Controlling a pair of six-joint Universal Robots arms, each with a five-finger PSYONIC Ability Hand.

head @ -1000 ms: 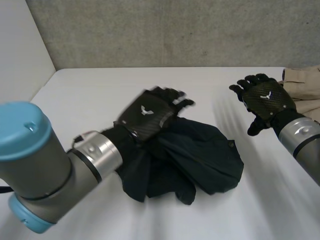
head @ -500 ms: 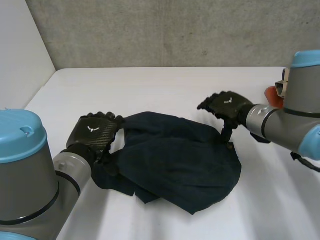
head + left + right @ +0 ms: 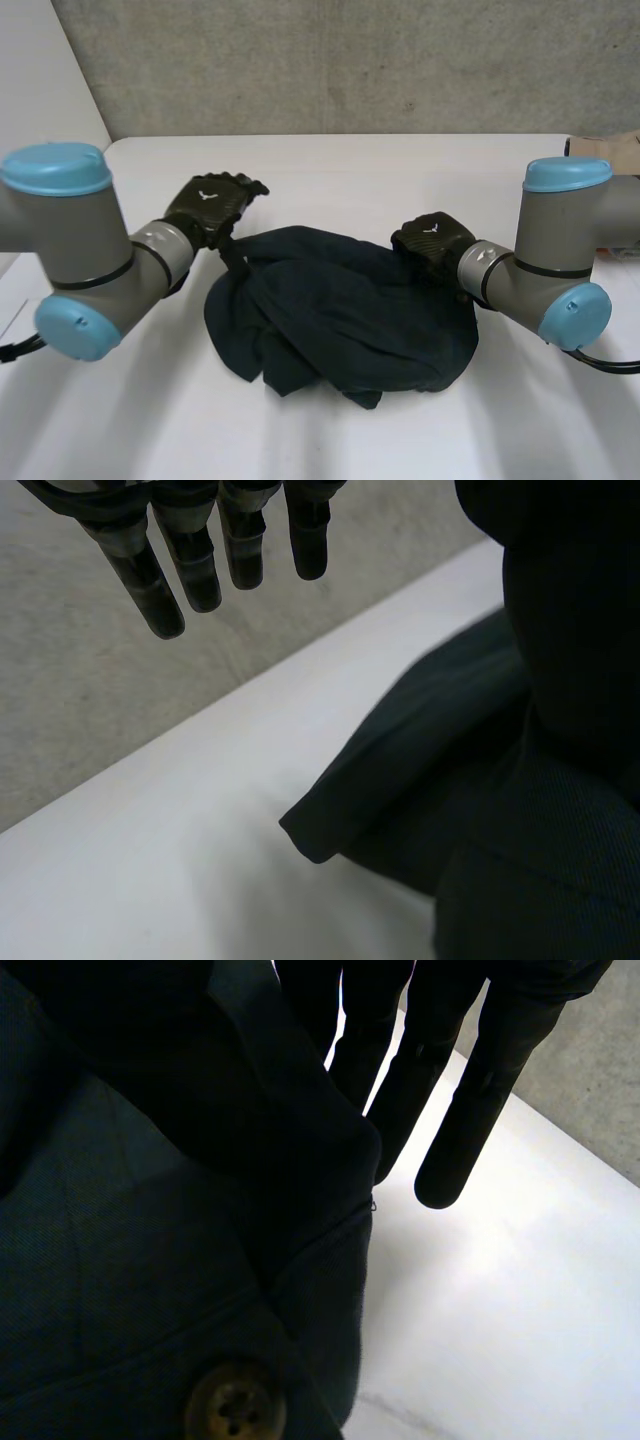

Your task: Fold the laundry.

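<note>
**A:** Left side first?
**B:** Left hand (image 3: pixel 212 207) sits at the far-left corner of the dark navy garment (image 3: pixel 340 315). Its fingers (image 3: pixel 192 565) are straight and spread with nothing in them. Cloth rises just beside the palm.
**A:** And the garment?
**B:** It's bunched in a heap mid surface (image 3: pixel 330 170), between the two hands. One folded corner (image 3: pixel 310 840) lies flat on the surface near the left fingertips.
**A:** Right side?
**B:** Right hand (image 3: pixel 430 240) is on the heap's far-right edge. Its fingers (image 3: pixel 480 1090) are nearly closed. A fold lies against them, and they are curled round it. A brown button (image 3: pixel 235 1400) shows on the cloth under the palm.
**A:** Anything else?
**B:** A beige cloth (image 3: pixel 615 148) at the surface's far right, well apart from the heap.
</note>
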